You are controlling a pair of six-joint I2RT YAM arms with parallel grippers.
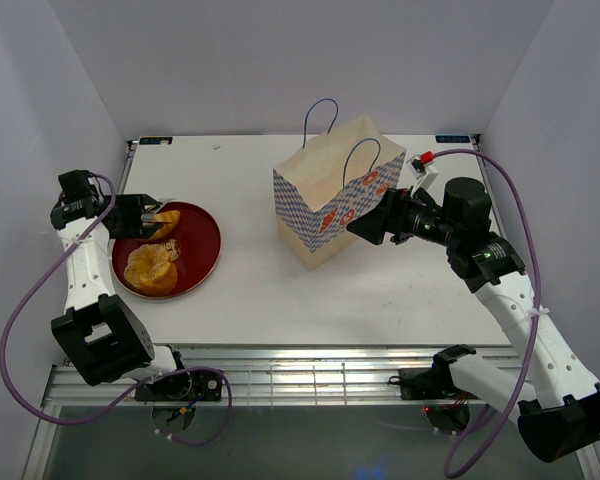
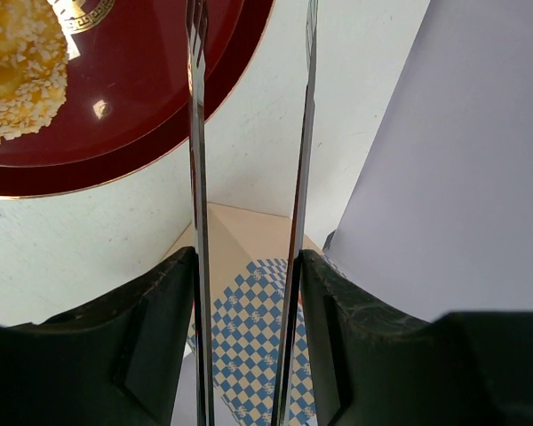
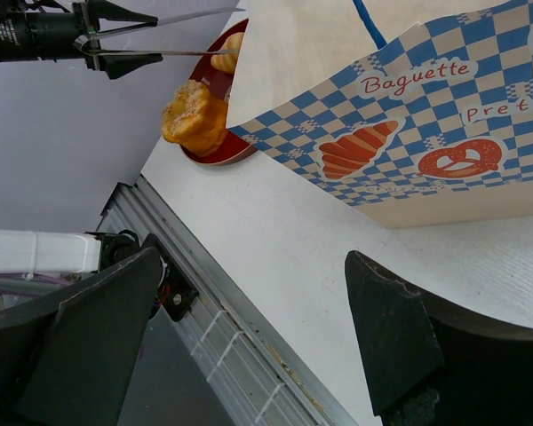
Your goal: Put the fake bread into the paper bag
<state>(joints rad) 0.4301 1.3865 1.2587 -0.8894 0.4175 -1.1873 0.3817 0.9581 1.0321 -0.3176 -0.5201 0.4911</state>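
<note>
Nearest the arms, on the left of the desk (image 1: 250,290): a dark-red plate (image 1: 200,245) carrying the bread (image 1: 150,268), one crumbed piece toward the near rim and another toward the far rim. None in the bag yet, judging from the top view.

Over that plate, silver tongs (image 2: 196,177), pinched between the fingers of the left end effector (image 2: 247,280), one finger against each blade, presumably to close the tips by squeezing harder. Blades apart along the visible length. Cannot tell whether gripping the farther piece, though lying right at it in the top view.

Further out, mid-desk: the paper bag (image 1: 330,195), upright, mouth open upward, well apart from the plate. Just beside its right face, the right end effector (image 3: 253,262), spread wide and holding nothing, probably placed to steady a light bag against tipping during the drop.
</note>
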